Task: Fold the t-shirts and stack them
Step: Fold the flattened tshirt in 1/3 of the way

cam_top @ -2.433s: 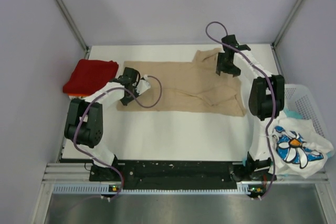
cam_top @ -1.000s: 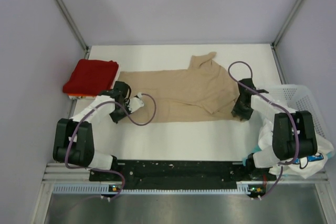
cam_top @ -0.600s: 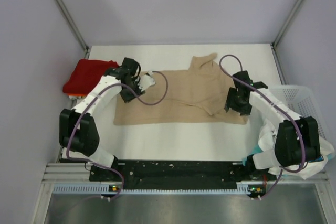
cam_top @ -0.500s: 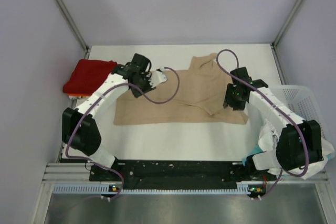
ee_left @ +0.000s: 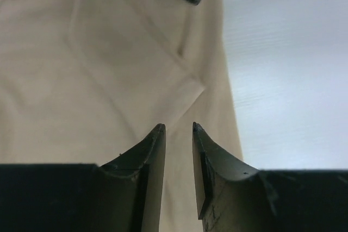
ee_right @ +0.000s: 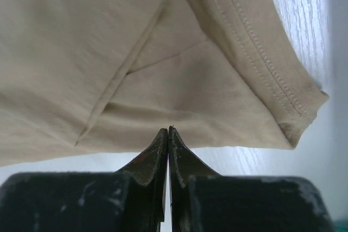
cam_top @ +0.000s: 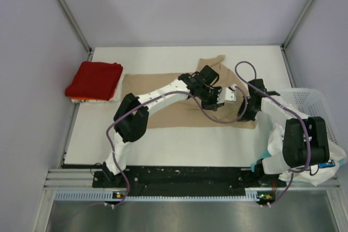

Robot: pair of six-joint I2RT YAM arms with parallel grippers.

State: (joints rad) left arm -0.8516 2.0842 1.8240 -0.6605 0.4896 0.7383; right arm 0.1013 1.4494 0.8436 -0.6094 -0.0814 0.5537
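The bench [cam_top: 163, 139] carries the tan shirt [cam_top: 179, 115], spread flat beneath both grippers, its collar on the far side of them. A folded red shirt [cam_top: 95, 80] is stacked well apart from both, out past the tan shirt's far end from the grippers.

The left gripper [ee_left: 178, 134] is reached across over the shirt's middle. Its jaws are parted only narrowly, with nothing between them and a sleeve crease just ahead of the tips.

The right gripper [ee_right: 168, 134] is set low at the shirt's near hem beside the sleeve, its jaws pressed together. Whether cloth is pinched cannot be told.

The folding of the tan shirt is judged to be in hand, with stacking not yet done. For the next fold, wider jaws and a firm pinch on an edge are likely needed.
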